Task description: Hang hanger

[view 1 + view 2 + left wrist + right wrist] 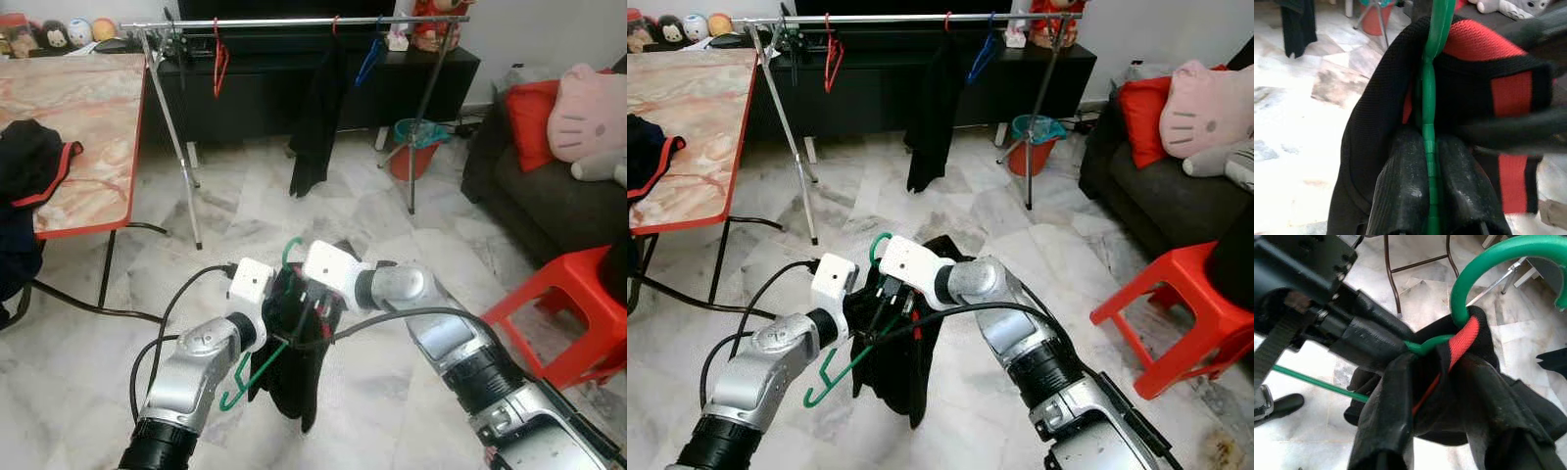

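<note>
1. Pale marbled floor tiles (372, 235) are seen across the room, with a marble-patterned table (78, 137) at the robot's left and a dark sofa (529, 206) with a red cushion (534, 122) and a pink plush (588, 113) at its right.
2. A metal clothes rack (294, 22) is set across the far side, in front of a low black cabinet (265, 88); a red hanger (219, 61), a black garment (315, 122) and a blue hanger (370, 59) are hung from its rail.
3. A red plastic stool (573, 313) is placed near the sofa, and dark clothing with red trim (34, 162) is draped over the table's near edge.
4. The green hanger (257, 367) is held low before the robot, well short of the rack, with a black-and-red garment (294, 377) draped on it.
5. The left gripper (1429, 196) is clenched on the hanger's green wire, which is pinched between both fingers.
6. The right gripper (1444, 396) is open around the garment's cloth just below the hanger's hook (1498, 264), which curves up free.
</note>
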